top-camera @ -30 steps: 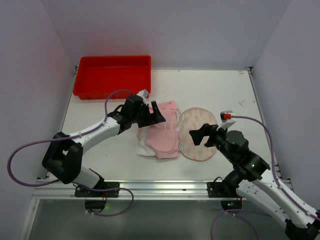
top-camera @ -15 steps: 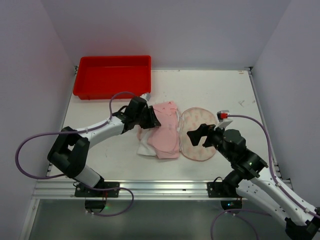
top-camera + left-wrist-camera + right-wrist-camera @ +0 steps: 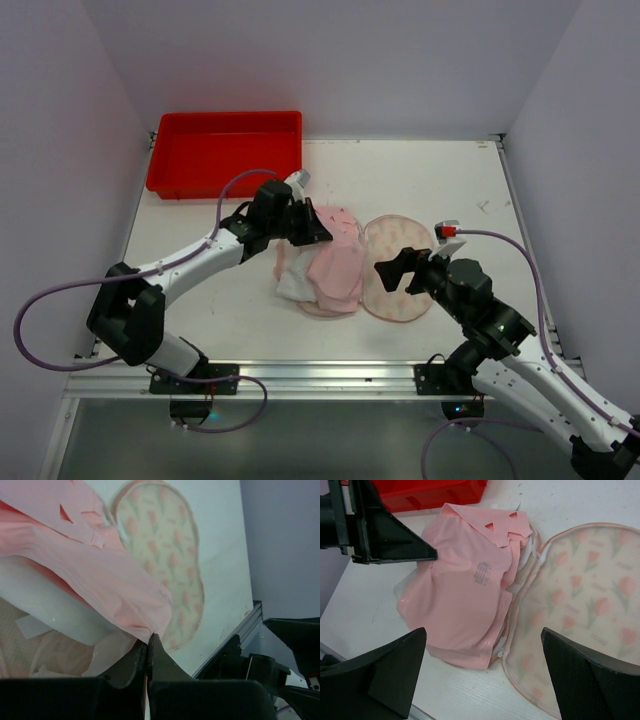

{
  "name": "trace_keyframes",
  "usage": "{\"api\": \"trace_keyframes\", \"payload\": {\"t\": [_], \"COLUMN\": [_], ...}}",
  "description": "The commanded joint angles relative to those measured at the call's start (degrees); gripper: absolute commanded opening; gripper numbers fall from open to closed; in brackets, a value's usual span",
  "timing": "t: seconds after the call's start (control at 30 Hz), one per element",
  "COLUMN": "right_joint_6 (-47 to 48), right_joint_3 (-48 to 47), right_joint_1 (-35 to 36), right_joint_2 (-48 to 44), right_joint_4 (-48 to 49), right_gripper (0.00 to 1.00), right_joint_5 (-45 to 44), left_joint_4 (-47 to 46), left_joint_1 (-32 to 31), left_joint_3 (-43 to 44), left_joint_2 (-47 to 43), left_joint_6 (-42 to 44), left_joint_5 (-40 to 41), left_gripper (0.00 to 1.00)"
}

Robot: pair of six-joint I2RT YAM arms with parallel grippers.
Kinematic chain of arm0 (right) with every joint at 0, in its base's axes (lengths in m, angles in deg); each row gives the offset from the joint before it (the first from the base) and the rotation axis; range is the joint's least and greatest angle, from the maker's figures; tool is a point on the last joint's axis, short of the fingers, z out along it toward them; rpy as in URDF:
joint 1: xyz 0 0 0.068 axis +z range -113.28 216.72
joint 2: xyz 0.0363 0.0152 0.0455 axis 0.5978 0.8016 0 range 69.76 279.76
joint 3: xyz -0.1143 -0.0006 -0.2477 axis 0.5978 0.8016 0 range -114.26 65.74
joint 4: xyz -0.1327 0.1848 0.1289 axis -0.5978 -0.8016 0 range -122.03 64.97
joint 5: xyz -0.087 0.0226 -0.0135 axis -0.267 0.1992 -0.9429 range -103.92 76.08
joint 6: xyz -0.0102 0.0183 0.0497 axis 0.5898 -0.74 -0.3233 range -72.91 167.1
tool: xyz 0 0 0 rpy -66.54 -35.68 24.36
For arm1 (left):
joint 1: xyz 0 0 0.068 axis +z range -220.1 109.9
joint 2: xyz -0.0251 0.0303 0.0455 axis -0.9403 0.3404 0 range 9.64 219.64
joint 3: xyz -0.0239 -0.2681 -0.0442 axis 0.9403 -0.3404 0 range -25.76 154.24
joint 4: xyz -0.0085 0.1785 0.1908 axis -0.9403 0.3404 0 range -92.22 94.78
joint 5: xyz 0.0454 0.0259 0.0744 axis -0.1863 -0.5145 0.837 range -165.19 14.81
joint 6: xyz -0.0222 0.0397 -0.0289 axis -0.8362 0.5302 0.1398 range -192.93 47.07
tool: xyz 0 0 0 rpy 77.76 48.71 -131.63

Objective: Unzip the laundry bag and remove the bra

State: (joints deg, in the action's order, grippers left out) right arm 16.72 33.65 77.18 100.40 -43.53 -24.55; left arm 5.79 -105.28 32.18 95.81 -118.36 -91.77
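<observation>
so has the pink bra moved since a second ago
Yes. The bra, pinched by the left gripper, has bunched rightward, farther from the red tray.

Top view looks down on the whole surface (image 3: 430,180); both wrist views sit close to the laundry bag (image 3: 335,272) — one low at its left, one above its right — shared by all.

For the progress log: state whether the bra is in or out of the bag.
In: the bra still lies on the left half of the open bag.

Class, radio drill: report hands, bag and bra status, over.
Left hand shut on bra. Right hand open over laundry bag. Bra bunched on open bag. Nothing blocking.
</observation>
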Motion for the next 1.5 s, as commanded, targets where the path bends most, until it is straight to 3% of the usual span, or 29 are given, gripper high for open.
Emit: {"api": "trace_keyframes", "payload": {"t": [0.0, 0.07, 0.23, 0.4, 0.7, 0.97, 1.07, 1.3, 1.47], "right_joint_6": [0.8, 0.9, 0.1, -1.9, -5.4, -5.4, -4.5, -4.8, -2.3], "right_joint_3": [-0.2, -0.2, 0.1, -0.2, -6.6, -5.7, -5.0, -6.3, -12.1], "right_joint_1": [0.0, 0.0, 0.0, 0.0, 1.3, 1.4, 1.4, 2.3, 6.5], "right_joint_2": [-0.9, -0.8, 1.7, 10.3, 28.2, 25.8, 25.5, 30.0, 38.8], "right_joint_4": [1.2, 1.1, 3.2, 6.0, 4.4, 3.7, 4.5, 6.7, 4.1], "right_gripper": [0.99, 0.99, 0.99, 0.99, 0.97, 0.97, 0.97, 0.96, 0.96], "right_joint_5": [-1.1, -0.6, 2.7, 6.2, 11.9, 9.5, 9.8, 11.8, 10.7], "left_joint_4": [-4.1, -3.2, -3.7, -7.0, -9.5, -8.1, -3.5, -1.9, -1.3], "left_joint_1": [-0.5, -0.5, -0.5, -0.5, -0.9, -4.7, -5.7, -5.3, -3.8], "left_joint_3": [4.2, 4.9, 0.3, -4.9, -7.2, -2.2, 0.5, 0.3, -2.8], "left_joint_2": [-3.2, -3.0, -2.4, 0.1, 0.8, 0.4, 0.1, -0.1, 0.3], "left_joint_6": [0.5, 0.3, -1.3, -4.0, -6.7, -5.5, -4.3, -4.0, -3.9], "left_joint_5": [-6.5, -6.5, -2.1, 0.7, 3.3, 3.3, 5.4, 9.7, 10.2], "left_gripper": [0.0, 0.06, 0.08, 0.11, 0.56, 0.58, 0.61, 0.88, 0.94]}}
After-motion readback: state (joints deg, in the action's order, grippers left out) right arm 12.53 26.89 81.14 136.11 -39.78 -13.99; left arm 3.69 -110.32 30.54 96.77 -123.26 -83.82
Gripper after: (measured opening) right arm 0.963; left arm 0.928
